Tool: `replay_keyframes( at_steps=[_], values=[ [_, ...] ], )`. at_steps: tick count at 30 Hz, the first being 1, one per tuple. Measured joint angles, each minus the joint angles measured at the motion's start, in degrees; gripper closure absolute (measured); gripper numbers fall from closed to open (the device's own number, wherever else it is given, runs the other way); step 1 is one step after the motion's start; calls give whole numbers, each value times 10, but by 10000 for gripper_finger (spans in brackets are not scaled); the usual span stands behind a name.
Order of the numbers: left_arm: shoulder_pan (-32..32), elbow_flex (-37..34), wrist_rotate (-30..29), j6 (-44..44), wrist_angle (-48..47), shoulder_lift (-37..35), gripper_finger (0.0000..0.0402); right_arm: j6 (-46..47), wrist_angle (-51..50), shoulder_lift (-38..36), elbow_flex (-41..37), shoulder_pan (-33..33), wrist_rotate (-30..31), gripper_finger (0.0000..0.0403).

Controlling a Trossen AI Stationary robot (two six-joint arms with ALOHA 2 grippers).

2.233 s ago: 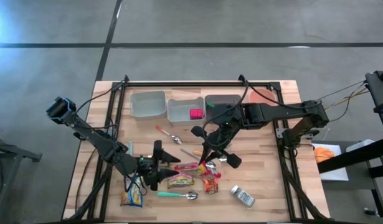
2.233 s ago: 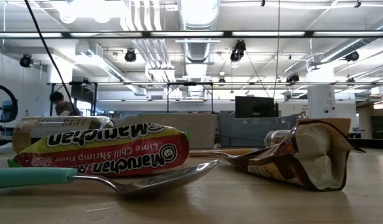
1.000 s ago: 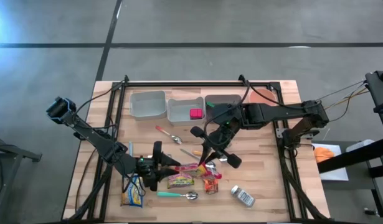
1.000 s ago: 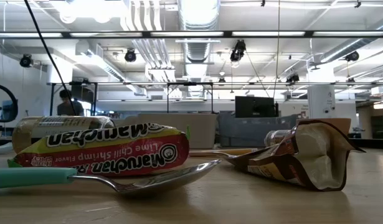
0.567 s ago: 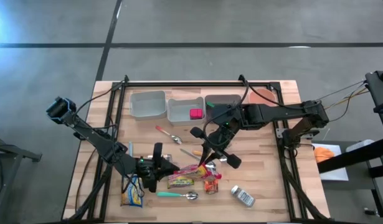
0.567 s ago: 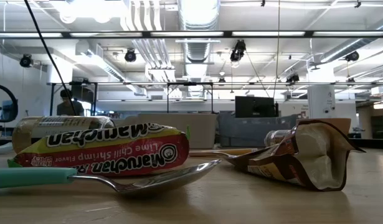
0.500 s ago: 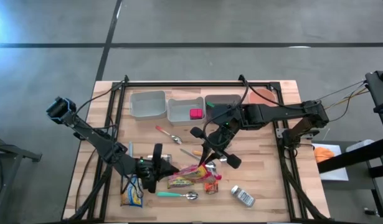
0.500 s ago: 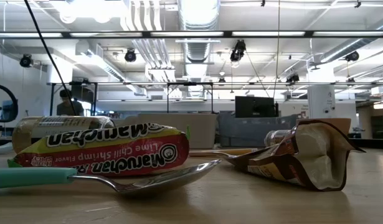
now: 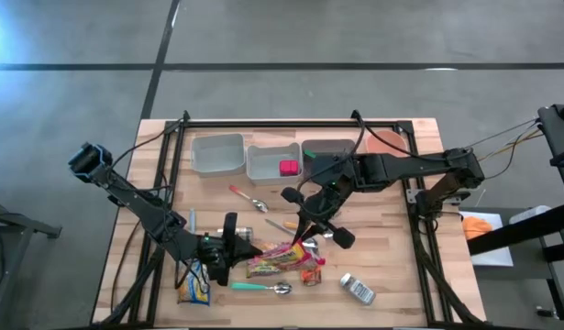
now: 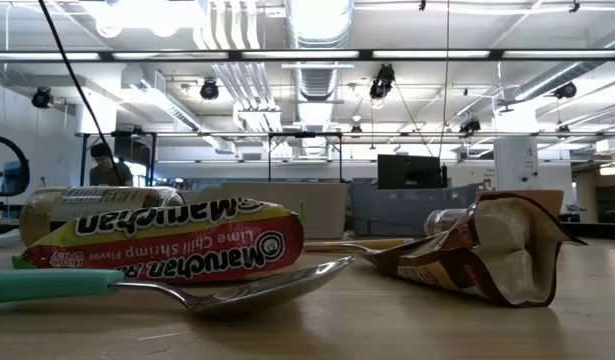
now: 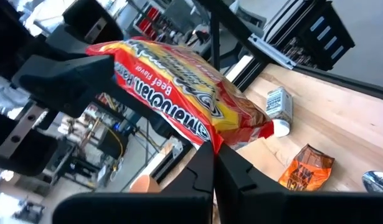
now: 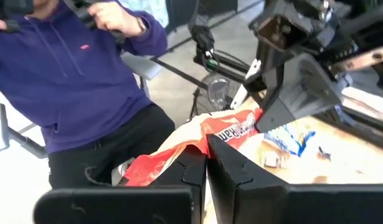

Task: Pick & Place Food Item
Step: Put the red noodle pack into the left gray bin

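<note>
Change: the left gripper has gone from partly apart to fully together over the last second, pinching one end of the red and yellow beef ramen packet.
Packet position: near the front edge of the table, about midway along it; against the previous high view it now sits tilted, one end raised.
Left gripper: fingers pressed together on the packet's crimped edge; the left wrist view shows the packet off the wood.
Right gripper: fingers together on the opposite end of the same packet, seen in the right wrist view as red wrapper caught at the fingertips.
Meaning for task: judged a secure pick, though both arms hold one item; one must let go before it can travel.
Destination: three bins along the back edge; the middle one holds a pink block.
Other items: lime chili shrimp packet, teal-handled spoon, orange pouch lie untouched.
</note>
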Motion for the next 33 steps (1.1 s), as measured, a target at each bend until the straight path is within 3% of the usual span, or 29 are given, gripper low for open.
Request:
replay_keyframes(
  at_steps=[6,13,25,29,33],
  values=[
    [0,0,-10,-31,-2,-2,401,38,-9,-1,-2,0,37,394],
    [0,0,-19,-48,-7,-5,401,87,-9,-1,-10,0,21,379],
    [1,0,-30,-72,-15,-5,401,62,-10,0,-32,0,27,192],
    [0,0,-33,-81,-22,-5,401,55,-11,-2,-31,-1,46,160],
    [0,0,-35,-95,-35,-6,401,34,-47,-8,-30,-3,116,147]
  ],
)
